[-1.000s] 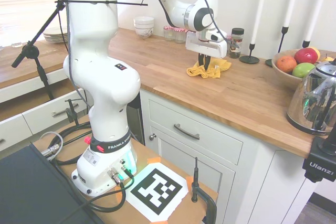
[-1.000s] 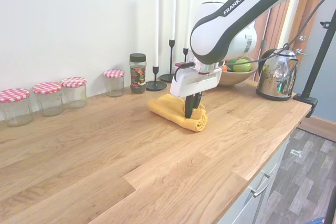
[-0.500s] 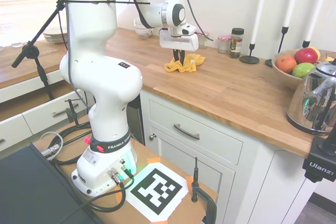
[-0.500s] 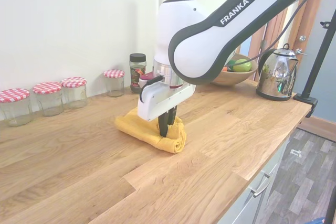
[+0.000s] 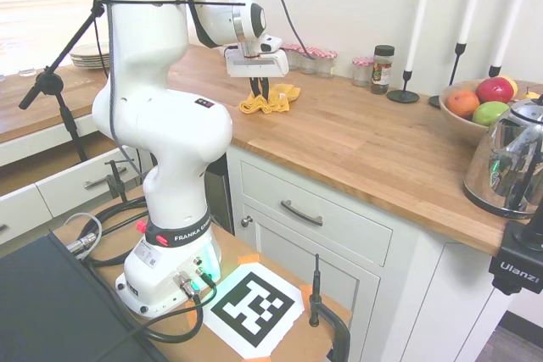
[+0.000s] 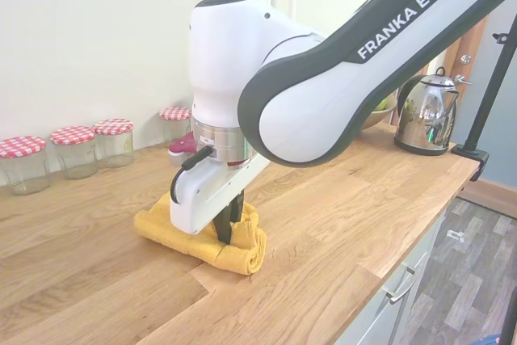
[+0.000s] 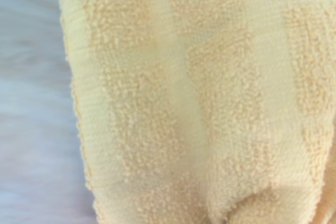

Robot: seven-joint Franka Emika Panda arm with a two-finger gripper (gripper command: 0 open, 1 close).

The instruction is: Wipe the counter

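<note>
While pinching a yellow cloth [image 6: 202, 236] between dark fingers [image 6: 235, 214], pressed onto the honey-brown plank counter [image 6: 339, 224] near its front edge. Only in the second exterior view: cloth folded into a thick roll, gripper [image 6: 230, 232] shut into its top. Up close, soft looped terry [image 7: 210, 103] with smoother woven bands.

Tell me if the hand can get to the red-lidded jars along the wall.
Probably yes. The hand is pressing the yellow cloth on the counter, and bare wood lies between it and the jars, with nothing in between.
</note>
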